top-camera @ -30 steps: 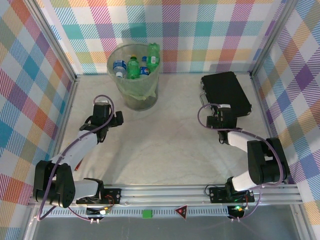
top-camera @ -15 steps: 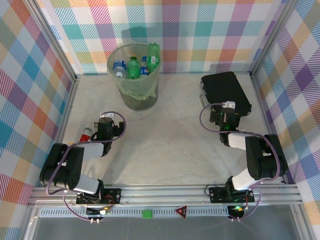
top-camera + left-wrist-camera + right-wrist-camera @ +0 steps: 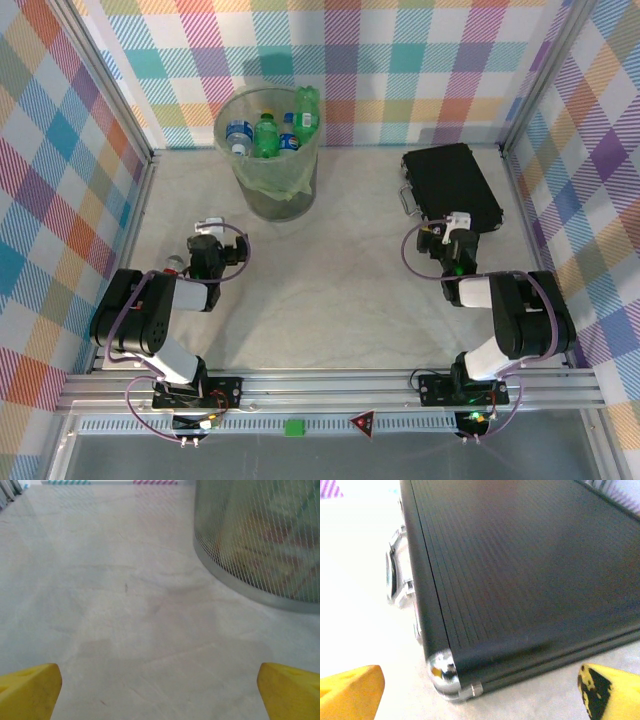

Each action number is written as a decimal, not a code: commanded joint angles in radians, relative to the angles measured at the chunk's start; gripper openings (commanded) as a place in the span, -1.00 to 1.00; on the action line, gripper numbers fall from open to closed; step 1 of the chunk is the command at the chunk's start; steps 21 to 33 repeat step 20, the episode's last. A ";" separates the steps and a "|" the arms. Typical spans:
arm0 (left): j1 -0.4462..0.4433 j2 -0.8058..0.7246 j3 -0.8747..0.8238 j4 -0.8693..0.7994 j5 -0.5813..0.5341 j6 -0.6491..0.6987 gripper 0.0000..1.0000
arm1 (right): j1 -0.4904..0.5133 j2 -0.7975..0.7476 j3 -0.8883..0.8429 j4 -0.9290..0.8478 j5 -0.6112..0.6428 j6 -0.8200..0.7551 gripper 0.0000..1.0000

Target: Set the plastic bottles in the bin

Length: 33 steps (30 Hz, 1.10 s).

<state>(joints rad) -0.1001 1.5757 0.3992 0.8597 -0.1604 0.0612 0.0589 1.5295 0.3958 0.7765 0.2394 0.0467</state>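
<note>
The bin (image 3: pixel 268 178) is a round grey wire-mesh basket with a pale green liner, standing at the back left. Inside it lie several plastic bottles: two green ones (image 3: pixel 266 134) (image 3: pixel 307 108) and clear ones with blue labels (image 3: pixel 238 134). In the left wrist view the bin's mesh wall (image 3: pixel 260 545) rises at the upper right. My left gripper (image 3: pixel 208 238) sits low, short of the bin and pointing past its left side, open and empty over bare table (image 3: pixel 160 700). My right gripper (image 3: pixel 457 230) is open and empty (image 3: pixel 480 700), facing the black case's near corner.
A black rectangular case (image 3: pixel 452 185) (image 3: pixel 520 565) with a metal handle (image 3: pixel 395 580) lies at the back right. Checked walls close the table on three sides. Both arms are folded back near their bases.
My left arm has lowered its gripper and turned it. My right gripper has shifted slightly towards the case.
</note>
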 commanded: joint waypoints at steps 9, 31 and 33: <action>0.014 0.005 0.020 -0.010 0.039 -0.020 0.99 | -0.027 0.002 -0.005 0.088 -0.078 0.003 0.97; 0.015 0.005 0.020 -0.013 0.042 -0.022 0.99 | -0.027 0.002 -0.003 0.084 -0.081 0.000 0.98; 0.015 0.005 0.020 -0.013 0.042 -0.022 0.99 | -0.027 0.002 -0.003 0.084 -0.081 0.000 0.98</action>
